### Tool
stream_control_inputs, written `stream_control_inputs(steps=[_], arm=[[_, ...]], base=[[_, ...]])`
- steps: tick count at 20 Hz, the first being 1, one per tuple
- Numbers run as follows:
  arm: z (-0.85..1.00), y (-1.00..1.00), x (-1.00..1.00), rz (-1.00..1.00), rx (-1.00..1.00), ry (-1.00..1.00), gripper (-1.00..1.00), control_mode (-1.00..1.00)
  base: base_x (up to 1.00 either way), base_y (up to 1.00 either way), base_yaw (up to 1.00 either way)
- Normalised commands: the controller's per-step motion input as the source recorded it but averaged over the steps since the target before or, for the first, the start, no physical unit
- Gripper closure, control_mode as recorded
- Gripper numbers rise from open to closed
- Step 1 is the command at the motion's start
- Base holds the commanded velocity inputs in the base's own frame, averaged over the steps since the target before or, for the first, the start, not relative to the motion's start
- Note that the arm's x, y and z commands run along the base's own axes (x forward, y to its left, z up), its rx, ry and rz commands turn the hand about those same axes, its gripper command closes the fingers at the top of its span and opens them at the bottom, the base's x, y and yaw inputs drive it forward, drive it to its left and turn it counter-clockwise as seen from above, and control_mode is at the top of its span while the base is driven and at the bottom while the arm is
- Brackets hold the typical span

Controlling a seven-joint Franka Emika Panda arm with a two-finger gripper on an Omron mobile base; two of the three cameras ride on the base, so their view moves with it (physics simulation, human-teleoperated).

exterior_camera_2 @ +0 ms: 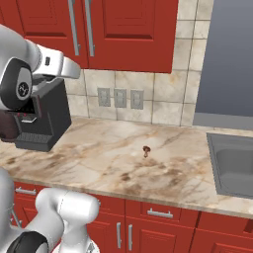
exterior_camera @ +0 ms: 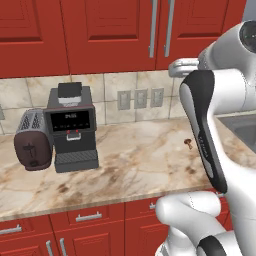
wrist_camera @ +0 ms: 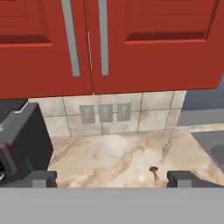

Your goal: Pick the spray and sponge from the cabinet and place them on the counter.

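The gripper stands open and empty at the bottom of the hand view, tips wide apart. The cabinet fills the upper frame, doors closed. The counter lies below, the coffee machine at its left.

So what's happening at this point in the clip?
Nothing is being handled yet. The robot's claw hangs open and empty above the counter, facing the cabinet, whose doors are shut, so the spray and sponge are out of sight. On the counter stand a coffee machine and a toaster, with a small brown object lying near the sink.
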Motion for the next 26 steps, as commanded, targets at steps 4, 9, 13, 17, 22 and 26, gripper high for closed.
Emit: stream_control_inputs(steps=[4, 9, 13, 17, 22, 26], arm=[[0.0, 0.0, 0.0, 0.0, 0.07, -0.1, -1.0, -1.0], [0.0, 0.0, 0.0, 0.0, 0.08, -0.1, -1.0, -1.0], [0.0, 0.0, 0.0, 0.0, 0.11, -0.11, -1.0, -1.0], [0.0, 0.0, 0.0, 0.0, 0.09, -0.06, -1.0, -1.0], [0.23, 0.0, 0.03, 0.0, -0.08, 0.03, -1.0, -1.0], [0.49, 0.0, 0.01, 0.0, -0.21, 0.15, -1.0, -1.0]], base=[[0.0, 0.0, 0.0], [0.0, 0.0, 0.0], [0.0, 0.0, 0.0], [0.0, 0.0, 0.0], [0.0, 0.0, 0.0], [0.0, 0.0, 0.0]])
